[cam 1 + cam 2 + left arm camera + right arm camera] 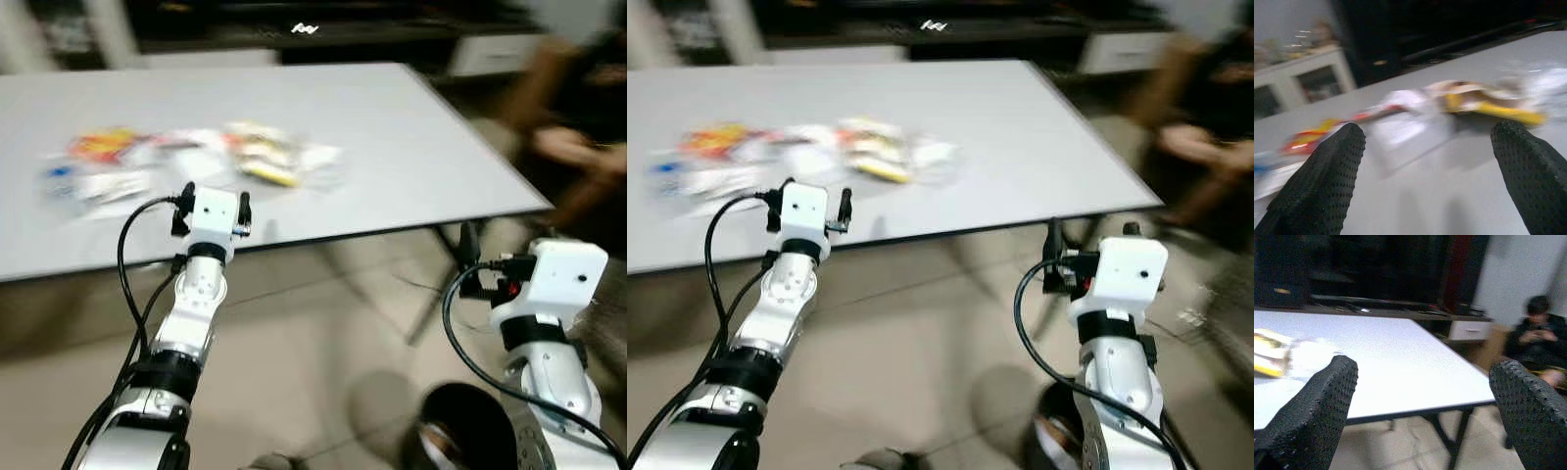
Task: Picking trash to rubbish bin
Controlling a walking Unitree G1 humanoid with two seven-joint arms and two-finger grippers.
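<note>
Grey table [411, 147] spans the upper frame, blurred wrappers [196, 162] at upper left; left gripper [214, 211] and right gripper [1425, 406] are held open, empty.

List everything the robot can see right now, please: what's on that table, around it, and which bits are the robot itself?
Table: one, pale grey top, dark legs, straight ahead.
Trash: a blurred heap of wrappers, white, yellow, red-orange and a little blue, on the table's left part; count unclear.
Rubbish bin: one, dark and round, on the floor by the right arm.
Cabinet: one, pale, by the wall beyond the table.
Floor: beige.
Person: one, dark clothes, seated past the table's right end.
Left gripper: black fingers open, raised at the table's near edge, aimed at the trash.
Right gripper: black fingers open, held higher, off the table's right corner.
</note>
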